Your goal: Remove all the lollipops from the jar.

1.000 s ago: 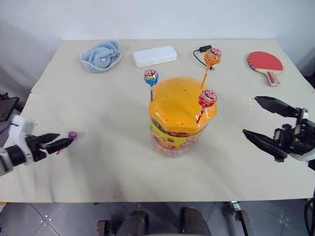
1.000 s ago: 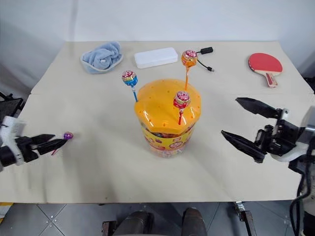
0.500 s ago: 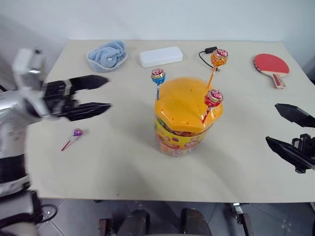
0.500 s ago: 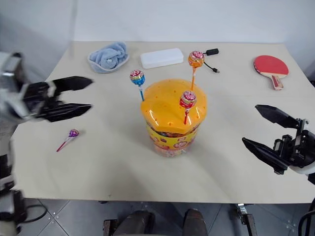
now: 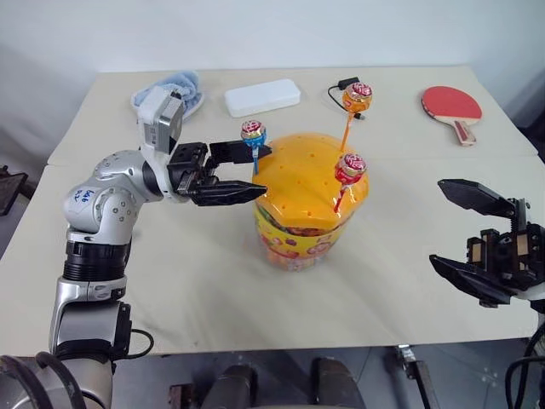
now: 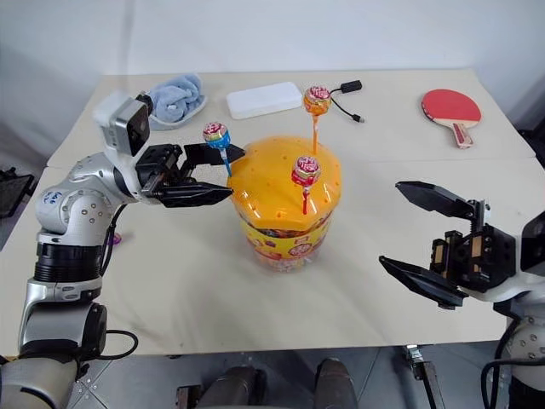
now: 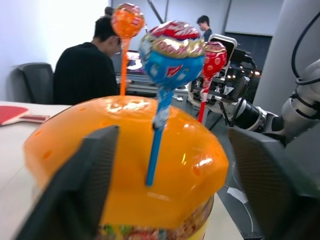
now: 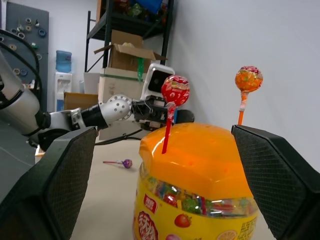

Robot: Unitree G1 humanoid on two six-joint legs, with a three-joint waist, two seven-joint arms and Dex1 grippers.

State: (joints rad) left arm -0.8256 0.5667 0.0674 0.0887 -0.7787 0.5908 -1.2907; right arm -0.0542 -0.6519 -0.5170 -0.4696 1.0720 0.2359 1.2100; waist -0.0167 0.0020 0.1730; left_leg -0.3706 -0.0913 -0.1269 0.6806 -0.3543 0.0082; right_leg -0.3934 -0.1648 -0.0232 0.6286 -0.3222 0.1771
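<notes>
Altogether four lollipops show: the purple lollipop (image 8: 123, 163) lies on the table (image 5: 204, 281) at the left, while the blue lollipop (image 5: 253, 134), red lollipop (image 5: 350, 168) and orange lollipop (image 5: 356, 96) stand upright in the lid of the single jar (image 5: 311, 204) at mid-table. Reaching level toward the jar, the left gripper (image 5: 255, 170) has its fingers parted either side of the blue stick, not visibly pinching it. Right of the jar, the right gripper (image 5: 456, 230) hovers spread wide, empty.
</notes>
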